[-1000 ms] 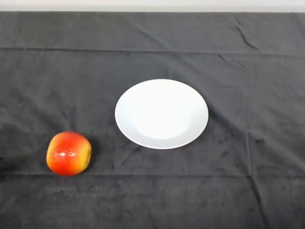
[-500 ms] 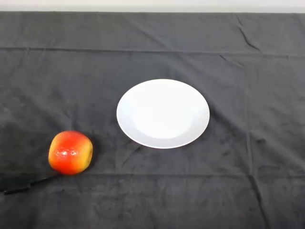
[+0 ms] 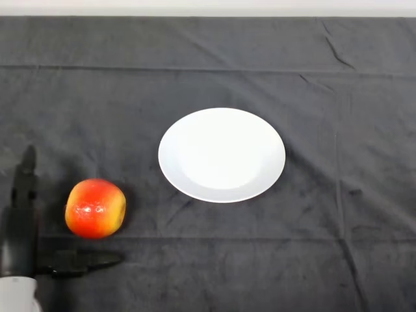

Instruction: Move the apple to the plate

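Observation:
A red and yellow apple rests on the dark cloth at the left, well apart from the white plate in the middle of the table. The plate holds nothing. My left hand has come in at the lower left corner, open. One straight finger points up along the apple's left side and the thumb reaches out below the apple. Neither touches the fruit; a small gap shows on both sides.
The dark cloth covers the whole table, with creases running across it and a pale strip along the far edge.
My left hand has come into view from the lower left and now brackets the apple on its left and below. The apple and the plate have stayed put.

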`<state>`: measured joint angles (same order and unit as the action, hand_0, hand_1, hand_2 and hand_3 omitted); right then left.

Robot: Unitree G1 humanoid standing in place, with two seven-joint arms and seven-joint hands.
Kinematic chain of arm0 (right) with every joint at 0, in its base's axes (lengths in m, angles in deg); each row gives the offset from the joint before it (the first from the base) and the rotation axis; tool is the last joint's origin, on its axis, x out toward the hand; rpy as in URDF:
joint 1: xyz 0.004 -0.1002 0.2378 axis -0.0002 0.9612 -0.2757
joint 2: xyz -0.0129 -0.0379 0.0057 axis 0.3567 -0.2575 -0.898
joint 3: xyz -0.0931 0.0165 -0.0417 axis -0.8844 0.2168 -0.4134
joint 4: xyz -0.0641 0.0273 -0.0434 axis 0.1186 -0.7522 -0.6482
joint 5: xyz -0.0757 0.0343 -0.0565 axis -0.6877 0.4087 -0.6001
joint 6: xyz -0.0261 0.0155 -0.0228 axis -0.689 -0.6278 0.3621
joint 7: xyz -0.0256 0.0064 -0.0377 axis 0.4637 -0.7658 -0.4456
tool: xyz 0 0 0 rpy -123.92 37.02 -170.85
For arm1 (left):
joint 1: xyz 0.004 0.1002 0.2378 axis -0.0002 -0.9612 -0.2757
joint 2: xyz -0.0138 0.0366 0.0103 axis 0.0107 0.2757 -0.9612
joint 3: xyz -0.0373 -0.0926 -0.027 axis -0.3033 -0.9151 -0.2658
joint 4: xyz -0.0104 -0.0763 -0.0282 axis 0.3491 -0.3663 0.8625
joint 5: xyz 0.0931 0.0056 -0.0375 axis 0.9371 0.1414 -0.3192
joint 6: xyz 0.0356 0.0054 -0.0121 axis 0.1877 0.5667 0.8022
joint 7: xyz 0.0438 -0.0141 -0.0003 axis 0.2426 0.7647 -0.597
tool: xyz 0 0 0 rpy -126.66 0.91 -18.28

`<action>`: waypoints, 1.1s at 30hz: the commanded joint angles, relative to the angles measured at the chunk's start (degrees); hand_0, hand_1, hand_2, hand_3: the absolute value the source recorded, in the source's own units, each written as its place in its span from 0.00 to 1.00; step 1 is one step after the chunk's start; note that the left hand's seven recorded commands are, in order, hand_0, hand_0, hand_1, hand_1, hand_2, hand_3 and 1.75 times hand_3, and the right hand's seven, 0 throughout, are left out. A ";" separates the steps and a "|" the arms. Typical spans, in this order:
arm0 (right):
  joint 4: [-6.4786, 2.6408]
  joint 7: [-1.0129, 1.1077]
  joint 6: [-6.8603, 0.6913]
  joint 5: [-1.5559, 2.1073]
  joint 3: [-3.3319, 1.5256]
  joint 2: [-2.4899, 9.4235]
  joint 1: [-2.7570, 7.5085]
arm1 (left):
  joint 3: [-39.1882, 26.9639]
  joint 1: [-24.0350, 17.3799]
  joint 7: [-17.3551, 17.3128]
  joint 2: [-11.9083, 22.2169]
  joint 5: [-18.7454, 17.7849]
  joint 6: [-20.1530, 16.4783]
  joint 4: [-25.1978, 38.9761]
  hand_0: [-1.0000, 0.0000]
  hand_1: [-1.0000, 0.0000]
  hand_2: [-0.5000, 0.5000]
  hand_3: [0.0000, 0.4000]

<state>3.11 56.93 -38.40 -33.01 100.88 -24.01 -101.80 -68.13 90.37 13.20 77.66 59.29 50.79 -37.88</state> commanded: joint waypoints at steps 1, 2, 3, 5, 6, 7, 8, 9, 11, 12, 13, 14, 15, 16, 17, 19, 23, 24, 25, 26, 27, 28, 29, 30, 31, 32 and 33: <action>0.16 -0.75 0.14 -0.50 0.63 -0.58 -0.25 | 1.27 1.09 0.07 0.06 1.21 -1.57 1.42 1.00 1.00 0.50 0.00; 0.19 -0.77 0.13 -0.50 0.62 -0.57 -0.24 | 1.80 1.39 0.09 -0.02 1.35 -2.01 1.28 1.00 1.00 0.50 0.00; 0.23 -0.80 0.13 -0.50 0.61 -0.56 -0.23 | 2.45 1.78 0.09 -0.10 1.49 -2.50 1.07 1.00 1.00 0.50 0.00; 0.29 -0.83 0.11 -0.49 0.60 -0.55 -0.21 | 3.41 2.48 0.08 -0.20 1.68 -3.05 0.49 1.00 1.00 0.50 0.00; 0.32 -0.85 0.11 -0.49 0.59 -0.54 -0.20 | 3.91 2.89 0.04 -0.22 1.75 -3.27 0.08 1.00 1.00 0.50 0.00; 0.35 -0.87 0.10 -0.48 0.58 -0.53 -0.19 | 4.41 3.29 0.01 -0.25 1.83 -3.48 -0.32 1.00 1.00 0.50 0.00; 0.37 -0.88 0.10 -0.48 0.58 -0.52 -0.18 | 4.84 3.65 0.01 -0.28 1.91 -3.65 -0.68 1.00 1.00 0.50 0.00; 0.40 -0.90 0.09 -0.48 0.57 -0.52 -0.17 | 5.31 4.05 -0.01 -0.30 1.99 -3.77 -1.13 1.00 1.00 0.50 0.00; 0.44 -0.92 0.08 -0.47 0.56 -0.50 -0.16 | 6.08 4.67 -0.11 -0.25 2.09 -3.87 -1.95 1.00 1.00 0.50 0.00; 0.46 -0.94 0.07 -0.46 0.56 -0.50 -0.15 | 6.44 4.98 -0.20 -0.20 2.11 -3.92 -2.35 1.00 1.00 0.50 0.00; 0.48 -0.95 0.07 -0.46 0.55 -0.49 -0.14 | 6.76 5.28 -0.30 -0.12 2.13 -3.97 -2.71 1.00 1.00 0.50 0.00; 0.49 -0.96 0.06 -0.45 0.55 -0.49 -0.14 | 7.03 5.54 -0.39 -0.06 2.14 -4.02 -3.02 1.00 1.00 0.50 0.00; 0.50 -0.97 0.06 -0.44 0.54 -0.49 -0.13 | 7.31 5.86 -0.50 0.02 2.15 -4.09 -3.37 1.00 1.00 0.50 0.00; 0.52 -0.98 0.05 -0.44 0.54 -0.48 -0.13 | 7.56 6.21 -0.62 0.10 2.16 -4.20 -3.67 1.00 1.00 0.50 0.00; 0.53 -0.99 0.05 -0.43 0.53 -0.48 -0.12 | 7.78 6.53 -0.72 0.16 2.18 -4.31 -3.92 1.00 1.00 0.50 0.00; 0.55 -1.01 0.04 -0.42 0.53 -0.48 -0.12 | 8.24 7.36 -0.90 0.25 2.23 -4.53 -4.61 1.00 1.00 0.50 0.00; 0.58 -1.03 0.02 -0.40 0.51 -0.47 -0.10 | 9.16 9.23 -0.93 0.12 2.53 -4.81 -6.23 1.00 1.00 0.50 0.00; 0.59 -1.04 0.02 -0.39 0.51 -0.47 -0.10 | 9.44 9.70 -0.85 0.03 2.65 -4.80 -6.72 1.00 1.00 0.50 0.00; 0.59 -1.04 0.01 -0.38 0.51 -0.47 -0.10 | 9.71 10.11 -0.76 -0.05 2.76 -4.76 -7.16 1.00 1.00 0.50 0.00; 0.59 -1.05 0.01 -0.38 0.51 -0.47 -0.10 | 9.97 10.50 -0.66 -0.13 2.88 -4.72 -7.59 1.00 1.00 0.50 0.00; 0.59 -1.05 0.01 -0.37 0.50 -0.47 -0.10 | 10.20 10.84 -0.59 -0.17 2.97 -4.66 -7.97 0.71 1.00 0.36 0.29; 0.59 -1.05 0.00 -0.37 0.50 -0.47 -0.10 | 10.34 11.07 -0.55 -0.17 3.02 -4.60 -8.23 0.26 0.62 0.32 0.74; 0.60 -1.06 0.00 -0.36 0.50 -0.48 -0.10 | 10.54 11.32 -0.46 -0.14 3.10 -4.48 -8.53 0.00 0.00 0.50 1.00; 0.59 -1.06 0.00 -0.35 0.50 -0.48 -0.10 | 10.69 11.43 -0.35 -0.10 3.20 -4.37 -8.66 0.00 0.00 0.50 1.00; 0.59 -1.06 -0.01 -0.35 0.50 -0.48 -0.10 | 10.83 11.46 -0.21 -0.05 3.31 -4.25 -8.73 0.00 0.00 0.50 1.00; 0.59 -1.06 -0.01 -0.34 0.50 -0.48 -0.10 | 10.96 11.44 -0.05 0.00 3.43 -4.14 -8.72 0.00 0.00 0.50 1.00; 0.59 -1.06 -0.01 -0.34 0.49 -0.48 -0.10 | 11.06 11.40 0.12 0.06 3.56 -4.03 -8.69 0.00 0.00 0.50 1.00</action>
<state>3.15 56.86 -38.40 -33.00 100.81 -24.01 -101.80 -57.69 100.18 13.48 77.11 61.96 46.93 -44.31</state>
